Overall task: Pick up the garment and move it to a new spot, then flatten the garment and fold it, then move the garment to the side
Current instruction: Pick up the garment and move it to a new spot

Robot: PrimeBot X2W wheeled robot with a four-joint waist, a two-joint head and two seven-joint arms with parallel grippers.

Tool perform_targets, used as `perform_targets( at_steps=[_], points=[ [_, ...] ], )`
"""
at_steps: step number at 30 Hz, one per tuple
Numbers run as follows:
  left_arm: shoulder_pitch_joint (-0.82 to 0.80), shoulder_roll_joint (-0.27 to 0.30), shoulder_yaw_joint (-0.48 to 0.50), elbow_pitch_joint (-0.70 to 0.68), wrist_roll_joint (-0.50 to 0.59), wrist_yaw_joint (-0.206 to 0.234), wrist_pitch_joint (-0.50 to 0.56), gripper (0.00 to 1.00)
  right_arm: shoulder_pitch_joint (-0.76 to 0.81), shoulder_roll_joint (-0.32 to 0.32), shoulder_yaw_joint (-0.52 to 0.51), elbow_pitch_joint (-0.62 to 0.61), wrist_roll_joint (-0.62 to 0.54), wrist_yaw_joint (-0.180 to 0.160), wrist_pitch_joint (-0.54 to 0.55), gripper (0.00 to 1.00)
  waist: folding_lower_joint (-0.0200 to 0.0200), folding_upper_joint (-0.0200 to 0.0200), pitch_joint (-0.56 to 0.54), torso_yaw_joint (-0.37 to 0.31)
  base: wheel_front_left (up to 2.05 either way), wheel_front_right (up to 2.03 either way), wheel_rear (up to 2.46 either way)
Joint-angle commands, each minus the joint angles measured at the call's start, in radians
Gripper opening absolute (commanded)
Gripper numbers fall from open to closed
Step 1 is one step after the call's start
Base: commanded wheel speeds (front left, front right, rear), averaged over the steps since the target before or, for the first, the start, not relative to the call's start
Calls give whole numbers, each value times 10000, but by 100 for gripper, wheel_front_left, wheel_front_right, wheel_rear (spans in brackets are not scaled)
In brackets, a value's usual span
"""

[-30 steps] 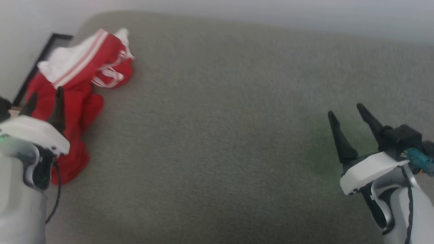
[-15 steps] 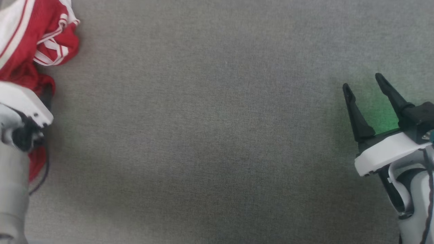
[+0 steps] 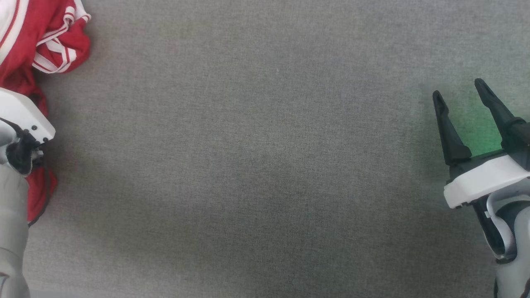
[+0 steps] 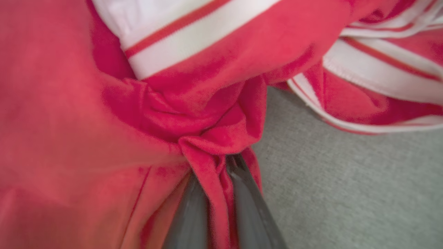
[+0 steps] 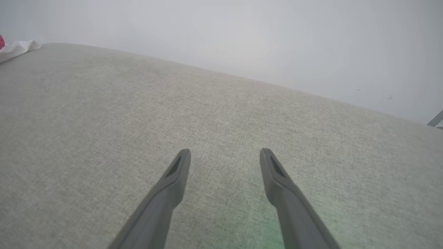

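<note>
The garment [image 3: 49, 29], red with white striped trim, lies crumpled at the far left of the grey fabric surface [image 3: 265, 165]. In the left wrist view my left gripper [image 4: 221, 162] is shut on a bunched red fold of the garment [image 4: 69, 121], the cloth pinched between both dark fingers. In the head view its white wrist housing [image 3: 20, 116] sits over the red cloth and hides the fingers. My right gripper [image 3: 458, 89] hovers open at the far right, away from the garment. Its fingers [image 5: 173, 180] are spread above bare fabric, with nothing between them.
The grey surface stretches wide between the two arms. A pale wall [image 5: 242, 34] rises behind its far edge. A green glow [image 3: 476, 136] falls on the fabric under my right gripper. A white corner of cloth [image 5: 17, 48] peeks in at the far left of the right wrist view.
The head camera has tilted down, so the whole picture shifted. My left gripper, open a second ago above the garment, has sunk into it and closed on a red fold. The right gripper stays open.
</note>
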Motion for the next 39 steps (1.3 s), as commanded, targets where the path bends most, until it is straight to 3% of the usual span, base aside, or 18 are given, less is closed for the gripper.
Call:
perform_targets(
  at_steps=[1, 10, 16, 28, 39],
  points=[
    [53, -174, -108, 11, 88, -134, -214, 0, -1, 54, -70, 68, -50, 1, -92, 100, -1, 0, -154, 45, 0, 0, 0],
    [-265, 583, -940, -905, 619, -357, -1765, 0, 306, 420, -344, 544, -23, 1, -405, 100, -1, 0, -1252, 300, 0, 0, 0],
    [-360, 1013, -1460, -1884, 637, -367, -1936, 0, 487, 602, -295, 999, 12, 1, -621, 100, -1, 0, -2101, 381, 0, 0, 0],
    [-166, 2183, -2053, -5646, 411, -331, -706, 0, 728, 865, -266, 1767, 158, 1, -1011, 100, -1, 0, -3433, 384, 0, 0, 0],
    [851, 2994, -1793, -9725, 85, 438, 1244, 0, 662, 1080, -321, 2138, 264, 1, -1494, 100, -1, 0, -4045, -298, 0, 0, 0]
  ],
)
